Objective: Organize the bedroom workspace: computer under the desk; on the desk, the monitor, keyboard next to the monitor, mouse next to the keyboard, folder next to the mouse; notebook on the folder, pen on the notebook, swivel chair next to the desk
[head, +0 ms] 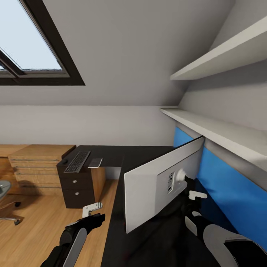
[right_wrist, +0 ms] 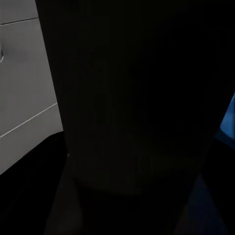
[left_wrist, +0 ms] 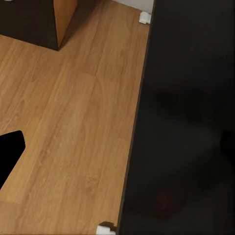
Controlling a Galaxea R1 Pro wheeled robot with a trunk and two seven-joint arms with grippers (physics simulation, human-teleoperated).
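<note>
Right now the monitor point(head: 155, 185) stands tilted on the desk point(head: 148, 237), right gripper point(head: 194, 194) behind it, grip unclear; left gripper point(head: 91, 209) beside the desk, looks open.

1. The desk point(head: 148, 155) top is black, nearly matte.
2. On the desk, the monitor point(head: 155, 185) shows a pale grey-white back with a white round mount.
3. Behind the monitor, the wall panel point(head: 222, 185) is bright blue.
4. At the desk's far left end, the keyboard point(head: 77, 161) is black with dark grey keys.
5. Below the keyboard, the drawer unit point(head: 76, 189) is dark brown with silver knobs.
6. Beside the desk, the floor point(left_wrist: 73, 122) is warm honey wood with plank grain.
7. Above the desk, the shelves point(head: 222, 55) are white.
</note>
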